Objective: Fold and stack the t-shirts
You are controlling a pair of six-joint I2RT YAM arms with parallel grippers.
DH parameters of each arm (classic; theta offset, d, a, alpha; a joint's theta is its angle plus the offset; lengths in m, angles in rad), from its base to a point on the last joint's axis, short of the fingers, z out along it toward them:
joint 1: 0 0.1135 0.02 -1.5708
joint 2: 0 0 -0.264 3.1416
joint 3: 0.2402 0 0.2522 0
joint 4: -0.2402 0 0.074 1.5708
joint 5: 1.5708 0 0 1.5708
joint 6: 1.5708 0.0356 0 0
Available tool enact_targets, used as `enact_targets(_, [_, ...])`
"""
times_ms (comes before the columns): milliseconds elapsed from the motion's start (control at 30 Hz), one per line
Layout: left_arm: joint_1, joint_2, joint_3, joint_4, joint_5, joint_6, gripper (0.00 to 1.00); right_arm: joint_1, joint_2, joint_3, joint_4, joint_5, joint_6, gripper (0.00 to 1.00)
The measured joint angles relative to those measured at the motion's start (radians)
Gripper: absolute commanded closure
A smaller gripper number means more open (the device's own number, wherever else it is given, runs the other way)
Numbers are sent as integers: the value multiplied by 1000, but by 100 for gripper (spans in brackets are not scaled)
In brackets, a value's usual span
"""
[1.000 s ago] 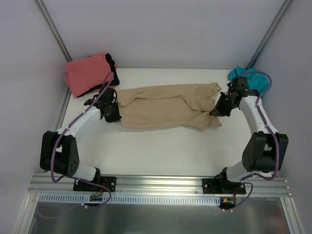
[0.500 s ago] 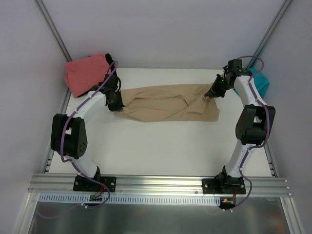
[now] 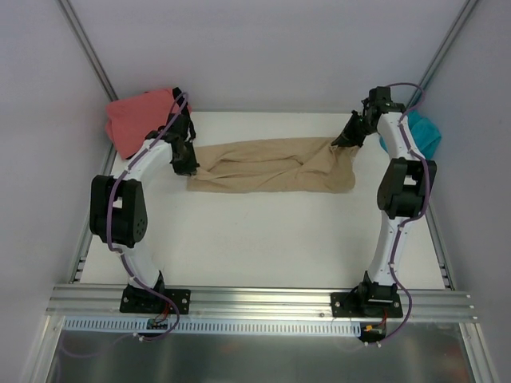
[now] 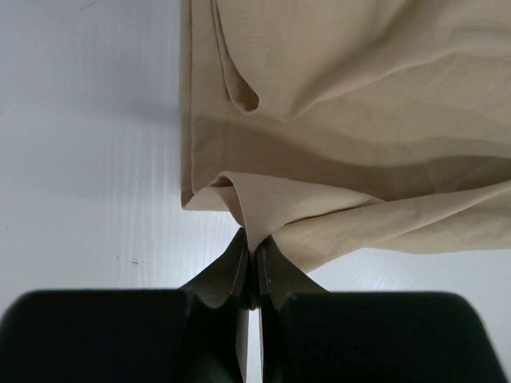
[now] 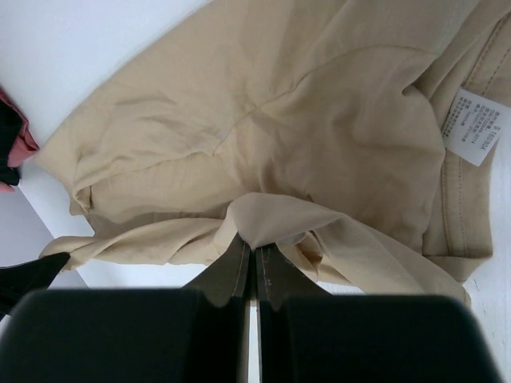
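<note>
The tan t-shirt [image 3: 271, 166] lies stretched in a long band across the far half of the table, folded along its length. My left gripper [image 3: 190, 164] is shut on the cloth at its left end; in the left wrist view [image 4: 255, 249] a pinch of tan fabric [image 4: 335, 120] sits between the jaws. My right gripper [image 3: 342, 144] is shut on the shirt's right end; the right wrist view [image 5: 254, 246] shows a fold of the tan shirt [image 5: 287, 120] clamped there, its white label [image 5: 473, 126] at the right. A coral-pink t-shirt [image 3: 140, 118] lies on a black one [image 3: 182, 108] at the back left. The teal t-shirt [image 3: 419, 134] sits back right.
White table [image 3: 263, 239] with grey walls at the back and sides. An aluminium rail [image 3: 263, 303] carrying both arm bases runs along the near edge. The left arm's elbow [image 3: 118, 214] stands over the left side, the right arm's elbow [image 3: 406, 187] over the right side.
Both grippers have carried the tan shirt's ends away from me toward the back of the table, pulling it straighter and flatter. Both arms have stretched out farther.
</note>
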Motion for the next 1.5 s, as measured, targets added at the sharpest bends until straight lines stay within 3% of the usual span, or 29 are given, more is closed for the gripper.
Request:
enact_targets(633, [68, 58, 37, 5, -5, -3, 100, -38, 104, 101, -33, -2, 16, 100])
enact_targets(1100, [70, 217, 257, 13, -5, -8, 100, -38, 213, 161, -5, -24, 56, 99])
enact_targets(1133, [70, 223, 269, 12, -5, -8, 100, -38, 219, 163, 8, -27, 61, 91])
enact_targets(1167, [70, 228, 281, 11, -5, -7, 100, -38, 227, 163, 21, -32, 68, 40])
enact_targets(1200, [70, 231, 290, 12, -5, -8, 100, -38, 232, 163, 32, -35, 74, 12])
enact_targets(1233, [70, 233, 295, 12, -5, -8, 100, -38, 239, 163, 45, -40, 80, 1])
enact_targets(1500, [70, 233, 296, 12, -4, -8, 100, -37, 245, 153, 155, -74, 100, 1])
